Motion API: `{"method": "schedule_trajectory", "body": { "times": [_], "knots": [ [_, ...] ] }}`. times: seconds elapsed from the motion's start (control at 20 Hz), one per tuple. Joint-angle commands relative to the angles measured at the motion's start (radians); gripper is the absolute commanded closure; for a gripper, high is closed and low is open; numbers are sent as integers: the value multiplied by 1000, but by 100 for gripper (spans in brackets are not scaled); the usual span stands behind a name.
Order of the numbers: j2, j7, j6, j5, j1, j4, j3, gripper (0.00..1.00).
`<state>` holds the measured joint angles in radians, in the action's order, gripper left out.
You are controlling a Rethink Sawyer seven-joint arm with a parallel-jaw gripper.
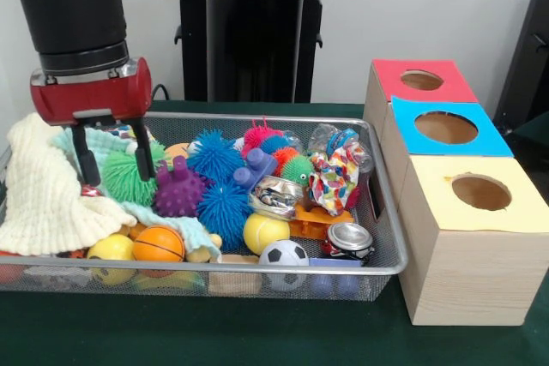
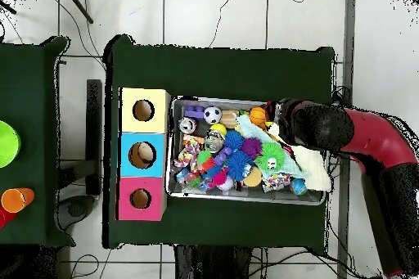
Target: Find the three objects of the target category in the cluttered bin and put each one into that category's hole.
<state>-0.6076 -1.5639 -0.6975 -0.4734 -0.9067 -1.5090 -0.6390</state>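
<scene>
From the front, the gripper (image 1: 114,160) hangs over the left end of the wire bin (image 1: 386,242), its two black fingers (image 1: 86,160) spread wide and holding nothing. Between them sits the green spiky ball (image 1: 130,176), with the cream knitted cloth (image 1: 43,195) just beside the outer finger and a pale teal cloth (image 1: 103,143) behind. The target category is not stated; if it is the spiky balls, the candidates lie close together: the green one, the purple knobbly ball (image 1: 178,190), and two blue spiky balls (image 1: 214,156) (image 1: 225,207). The risk here is that a finger catches a fold of cloth as it closes, so the cloth is dragged up with the ball or the ball squirts sideways. The soft spines may also deform and let the ball slip.

The three boxes stand at the bin's other end, with the red hole (image 1: 421,81), the blue hole (image 1: 446,128) and the yellow hole (image 1: 481,192). A long carry across the clutter could lose a weakly held ball.

From overhead, the arm (image 2: 360,137) covers the bin's corner, so the fingers are hard to make out there. The green ball (image 2: 271,159) appears to lie just beside the cloth (image 2: 315,169), which supports the snagging worry.
</scene>
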Motion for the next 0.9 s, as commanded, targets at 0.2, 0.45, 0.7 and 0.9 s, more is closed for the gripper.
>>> {"method": "schedule_trajectory", "body": {
  "times": [0.2, 0.45, 0.7, 0.9],
  "knots": [
    [24, 258, -38, -103, -28, -30, -51, 0],
    [-4, 201, -1, -146, -10, -29, -28, 0],
    [-49, 124, 55, -195, 4, -56, 4, 0],
    [-78, 75, 103, -246, 11, -85, 33, 0]
  ]
}}
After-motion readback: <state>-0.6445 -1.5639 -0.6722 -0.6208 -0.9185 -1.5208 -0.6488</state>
